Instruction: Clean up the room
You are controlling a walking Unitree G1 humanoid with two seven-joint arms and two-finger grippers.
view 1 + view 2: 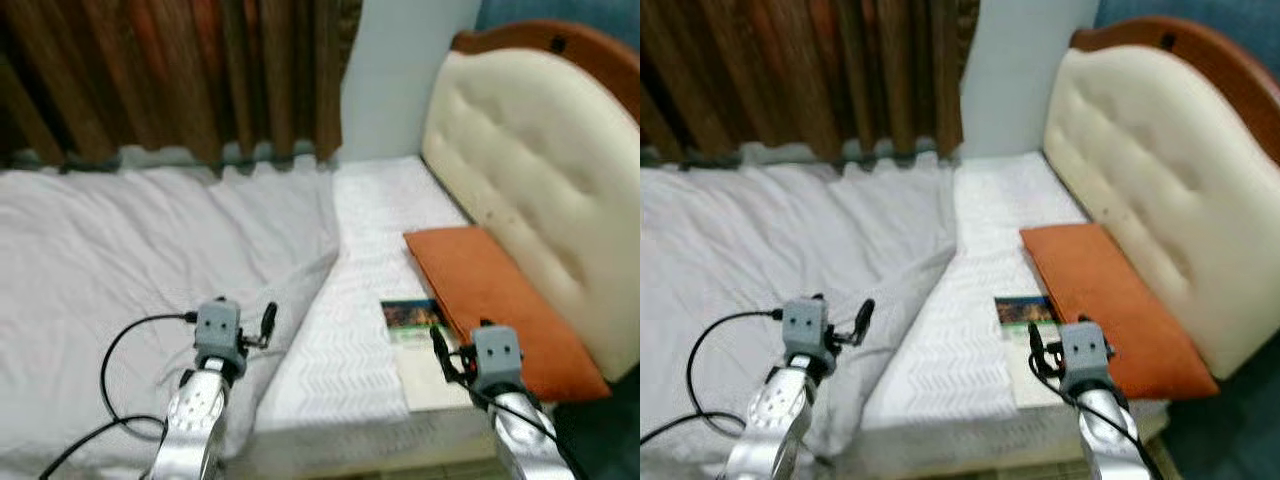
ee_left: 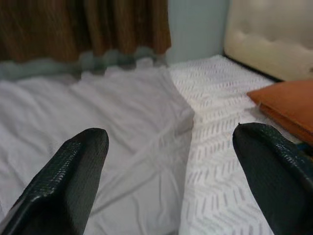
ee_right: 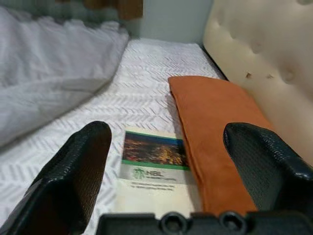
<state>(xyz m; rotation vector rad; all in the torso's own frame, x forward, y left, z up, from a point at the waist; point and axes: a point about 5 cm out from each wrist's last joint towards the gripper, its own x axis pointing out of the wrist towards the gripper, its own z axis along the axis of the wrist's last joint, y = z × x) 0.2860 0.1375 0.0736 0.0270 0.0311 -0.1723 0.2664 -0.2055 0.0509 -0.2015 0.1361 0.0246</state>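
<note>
Booklet [image 3: 154, 164] (dark photo cover) flat beside orange pillow [image 3: 215, 132].

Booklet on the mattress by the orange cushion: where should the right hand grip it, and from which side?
Probably the booklet's free long edge, the one facing the grey sheet, coming in low from that side. It lies flat on the white mattress, and its other long edge sits against the orange cushion, leaving no room there. The right hand is open, already above the near end.
</note>
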